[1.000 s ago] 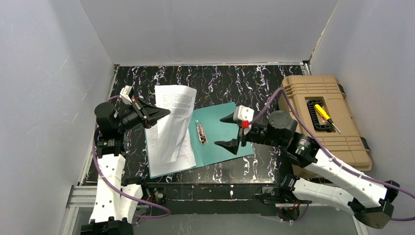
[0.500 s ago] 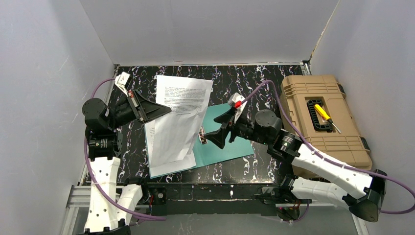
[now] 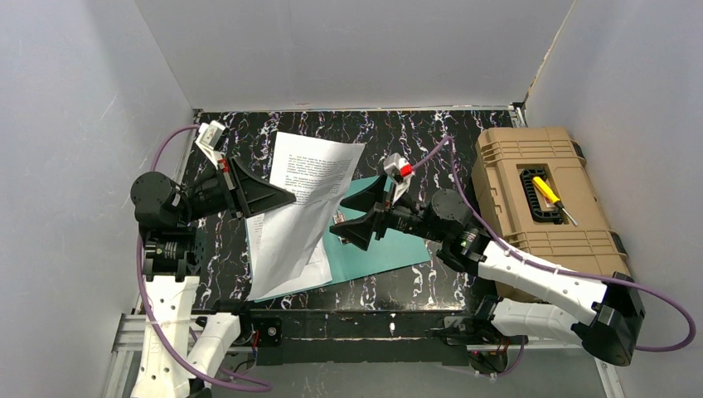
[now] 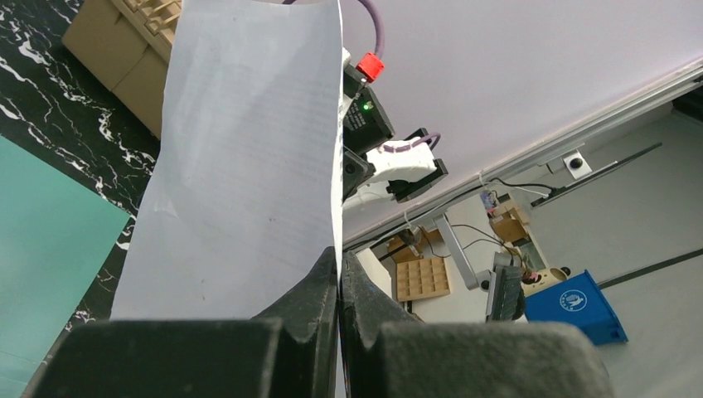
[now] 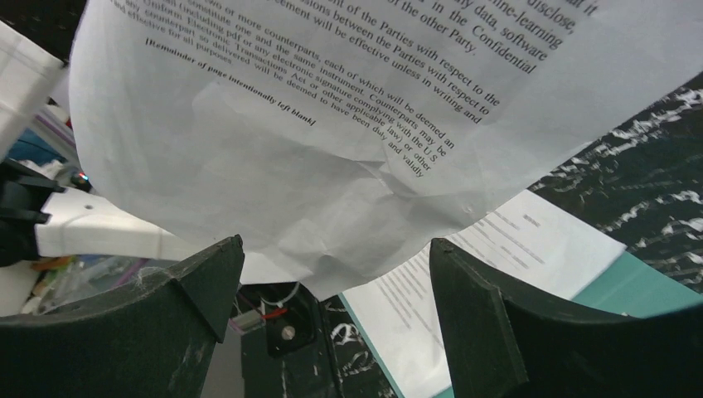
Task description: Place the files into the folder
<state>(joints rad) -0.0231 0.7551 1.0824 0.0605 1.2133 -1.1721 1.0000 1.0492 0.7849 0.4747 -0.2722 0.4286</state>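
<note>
- The left hand [image 3: 286,197] is clenched on the edge of one sheet [image 3: 315,178], holding it up in the air over the folder's left half, and the paper sags.
- The folder [image 3: 385,249] lies open and flat on the surface [image 3: 414,141].
- More sheets [image 3: 319,265] lie on the folder's left half, under the raised one.
- The right hand [image 3: 356,214] is spread wide and grasps nothing. It hovers above the folder's middle, just beside the raised sheet.
- A tan toolbox [image 3: 514,166] sits to the right of the folder.
</note>
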